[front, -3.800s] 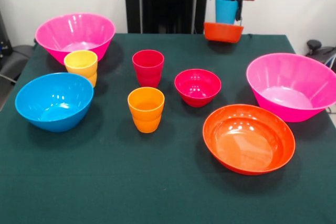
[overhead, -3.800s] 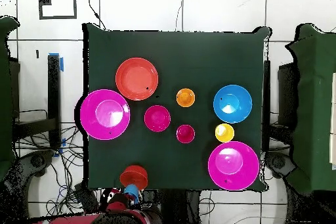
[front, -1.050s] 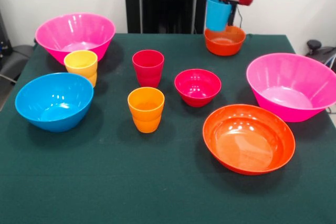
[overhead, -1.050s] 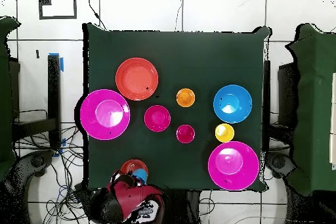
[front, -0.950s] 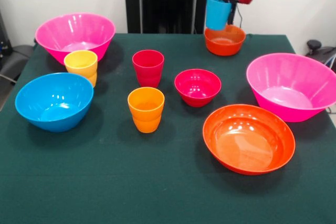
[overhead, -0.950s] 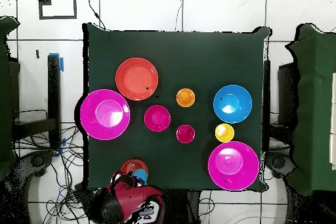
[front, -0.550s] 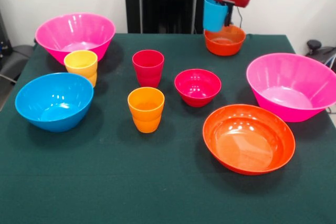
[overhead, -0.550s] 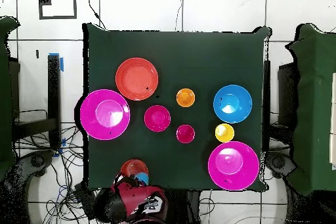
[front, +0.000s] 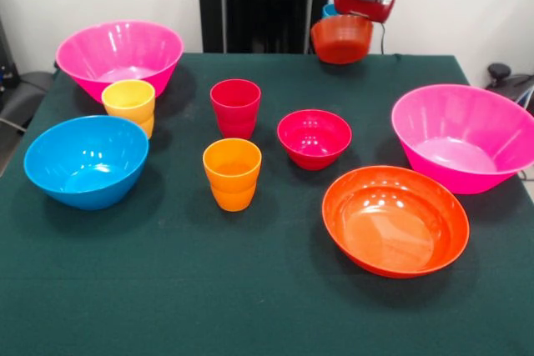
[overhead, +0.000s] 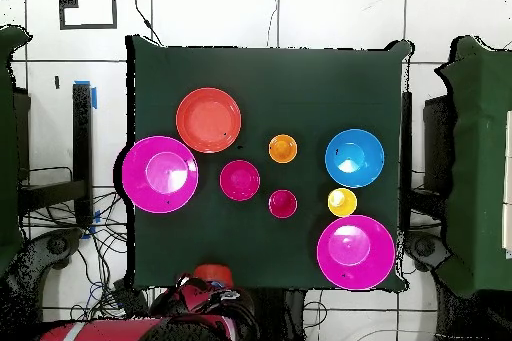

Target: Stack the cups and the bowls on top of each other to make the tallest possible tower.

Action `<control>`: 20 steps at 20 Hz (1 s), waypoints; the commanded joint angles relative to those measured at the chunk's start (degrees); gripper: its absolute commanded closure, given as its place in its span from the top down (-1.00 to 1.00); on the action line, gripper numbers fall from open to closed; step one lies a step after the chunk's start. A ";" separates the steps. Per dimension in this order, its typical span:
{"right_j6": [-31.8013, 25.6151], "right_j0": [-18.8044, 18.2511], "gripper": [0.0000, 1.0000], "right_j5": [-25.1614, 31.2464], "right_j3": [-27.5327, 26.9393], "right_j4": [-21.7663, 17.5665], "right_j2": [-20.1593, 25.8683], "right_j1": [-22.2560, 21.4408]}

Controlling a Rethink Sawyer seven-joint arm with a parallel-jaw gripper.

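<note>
My gripper (front: 364, 2) is at the table's far edge, right over the small orange bowl (front: 341, 39), which also shows in the overhead view (overhead: 212, 273). I cannot tell whether the bowl rests on the table or is lifted. A sliver of the blue cup (front: 329, 11) shows behind the bowl's rim. The red cup (front: 235, 106), orange cup (front: 232, 172) and yellow cup (front: 129, 104) stand upright mid-table. The small magenta-red bowl (front: 314, 137), blue bowl (front: 86, 160), large orange bowl (front: 395, 218) and two pink bowls (front: 119, 52) (front: 463, 135) sit apart.
The table (front: 250, 289) has a dark green cloth. The robot's black pedestal (front: 259, 2) stands behind its far edge. The red arm (overhead: 150, 332) lies below the table's bottom edge in the overhead view.
The small orange bowl has moved from the table toward the far edge, under the gripper. The blue cup, earlier held tilted above the bowl, is now almost hidden behind it.
</note>
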 commanded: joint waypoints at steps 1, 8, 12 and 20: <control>11.68 1.94 -1.00 -4.42 -3.04 4.16 6.12 5.53; 11.70 3.15 -1.00 -2.95 -2.36 6.10 7.02 1.81; 7.08 1.29 -1.00 0.05 -5.99 3.90 7.86 -3.92; -1.77 0.54 -1.00 8.25 -11.48 -0.10 5.59 -10.13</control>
